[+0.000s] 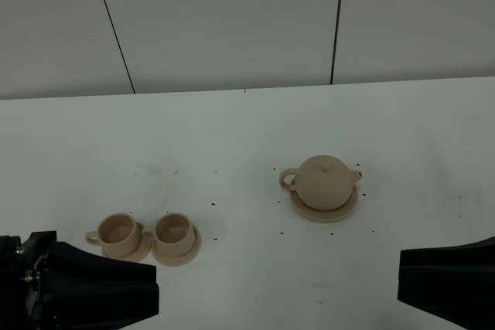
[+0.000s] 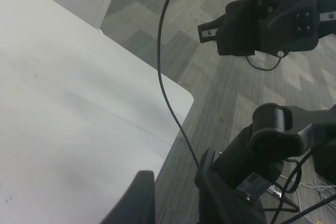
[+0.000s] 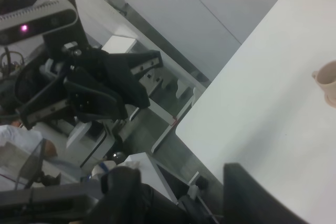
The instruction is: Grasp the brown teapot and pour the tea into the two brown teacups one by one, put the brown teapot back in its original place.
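Observation:
The brown teapot [image 1: 326,182] stands upright on its wide tan saucer [image 1: 346,211], right of the table's middle, with its handle to the left and its spout to the right. The two brown teacups [image 1: 120,231] [image 1: 174,229] sit side by side on small saucers at the front left. My left gripper [image 2: 176,205] hovers over the table's front corner, open and empty. The left arm [image 1: 85,291] is low at the front left, just below the cups. My right gripper [image 3: 181,198] is open with nothing in it. In the right wrist view one teacup [image 3: 326,78] shows far off at the frame's edge.
The white table [image 1: 232,137] has small dark specks around the cups and the teapot. A grey panelled wall [image 1: 232,21] rises behind it. The right arm [image 1: 448,276] sits at the front right corner. Other arm hardware [image 2: 268,19] stands on the floor beyond the table's rounded corner.

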### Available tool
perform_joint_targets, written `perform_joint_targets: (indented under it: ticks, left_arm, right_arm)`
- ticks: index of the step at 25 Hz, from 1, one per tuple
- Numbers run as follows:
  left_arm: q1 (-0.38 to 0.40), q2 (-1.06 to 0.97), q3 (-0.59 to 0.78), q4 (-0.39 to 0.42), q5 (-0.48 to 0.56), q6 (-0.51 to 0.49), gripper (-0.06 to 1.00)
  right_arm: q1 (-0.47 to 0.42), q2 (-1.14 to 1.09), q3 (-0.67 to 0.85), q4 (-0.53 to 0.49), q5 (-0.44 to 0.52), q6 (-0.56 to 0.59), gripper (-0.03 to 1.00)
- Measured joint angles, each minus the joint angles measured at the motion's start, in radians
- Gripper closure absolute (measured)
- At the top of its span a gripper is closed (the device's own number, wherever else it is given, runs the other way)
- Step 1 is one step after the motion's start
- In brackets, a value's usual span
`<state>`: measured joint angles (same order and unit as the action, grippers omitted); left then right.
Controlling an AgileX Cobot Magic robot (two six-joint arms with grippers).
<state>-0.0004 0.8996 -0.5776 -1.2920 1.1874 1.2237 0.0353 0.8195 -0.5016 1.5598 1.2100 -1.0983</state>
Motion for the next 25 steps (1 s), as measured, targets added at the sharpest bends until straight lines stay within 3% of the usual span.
perform_joint_targets:
  ticks: [25]
  left_arm:
    - [0.0,0.0,0.0,0.0,0.0,0.0,0.67]
  right_arm:
    - [0.0,0.0,0.0,-0.001,0.0,0.0,0.62]
